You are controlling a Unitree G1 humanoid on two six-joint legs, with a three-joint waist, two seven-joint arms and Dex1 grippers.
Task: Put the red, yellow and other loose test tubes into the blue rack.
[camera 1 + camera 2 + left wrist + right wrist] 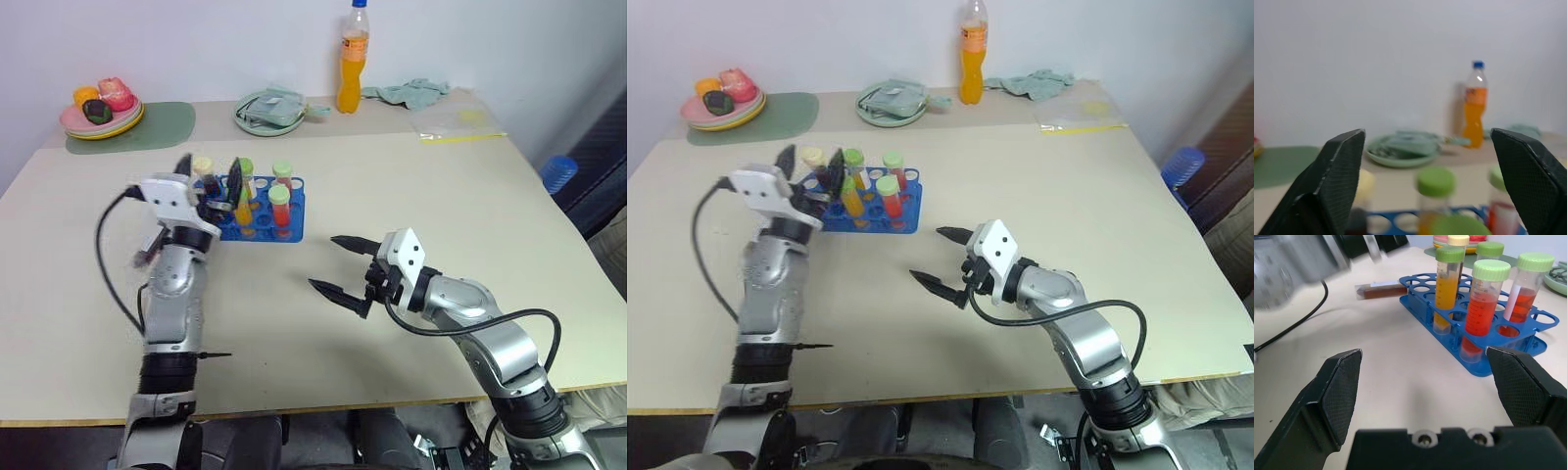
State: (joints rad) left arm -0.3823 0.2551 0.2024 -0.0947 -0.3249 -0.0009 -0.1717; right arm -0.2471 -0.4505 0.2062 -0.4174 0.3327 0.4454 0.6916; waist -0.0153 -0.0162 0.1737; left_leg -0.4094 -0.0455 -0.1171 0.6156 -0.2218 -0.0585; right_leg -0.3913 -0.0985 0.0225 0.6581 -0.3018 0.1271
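Head views
Surface: a pale beige table (392,196) against a white wall (196,39); the blue rack (294,223) stands on it and serves as landmark.
Behind the rack: a green mat (162,122) carrying stacked plates (103,119) with toy food, a pale green dish (269,110), a tall orange drink bottle (353,61) with a blue cap, a crumpled greenish cloth (409,92) and a clear bag (460,122).
Rack contents: capped test tubes (279,208) stand upright in the holes – orange and red liquid under green caps, one with a pale cap.
Left gripper (208,181): just at the rack's left end, above the tubes, fingers apart, nothing between them.
Right gripper (343,264): over bare table in front of and right of the rack, well apart from it, jaws wide and empty.

Left wrist view
Fingers (1334,181): spread wide, nothing between them.
Beyond them: green and pale caps of tubes in the rack (1400,218), with the dish (1403,149) and the bottle (1475,105) farther off by the wall.

Right wrist view
Rack (1484,355): five upright tubes – one orange (1447,289), two red (1481,308), one pale-capped and one green-capped behind.
Loose tube: a dark red tube (1383,289) lies on its side on the table, touching the rack's end.
Fingers (1339,391): wide apart.
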